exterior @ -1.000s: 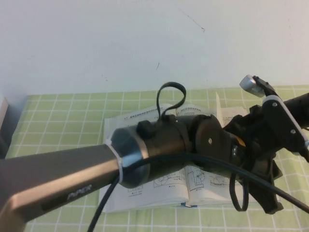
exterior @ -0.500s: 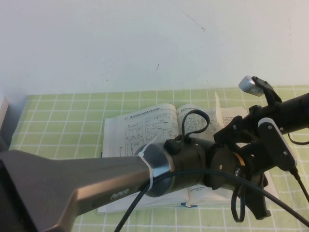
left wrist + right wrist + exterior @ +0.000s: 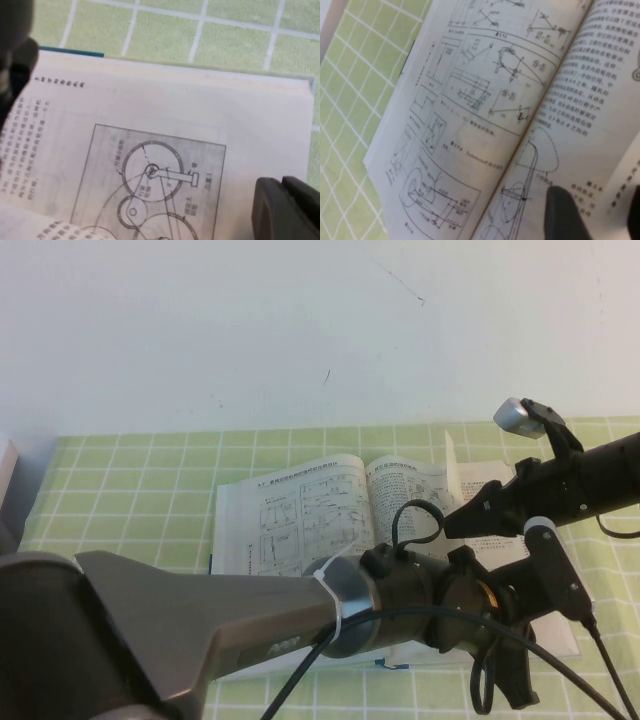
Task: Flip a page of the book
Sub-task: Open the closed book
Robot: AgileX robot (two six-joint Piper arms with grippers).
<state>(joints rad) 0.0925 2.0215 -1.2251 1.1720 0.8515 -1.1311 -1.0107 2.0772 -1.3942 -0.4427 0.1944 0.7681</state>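
Soft, even light fills the scene; the far wall [image 3: 300, 330] is pale and free of glare; shadows are faint. The near left arm [image 3: 200, 640] looms large and soft-edged; the book [image 3: 165, 130] is blurred in the left wrist view, sharper in the right wrist view, where a dark finger [image 3: 565, 215] is defocused.

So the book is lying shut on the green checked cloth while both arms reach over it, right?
Not quite: the book is lying open, not shut. The high view shows two spread pages of text and line drawings. It does lie on the green checked cloth, and both arms reach over it: the left gripper over its right half near the front edge, the right gripper above the right-hand page.
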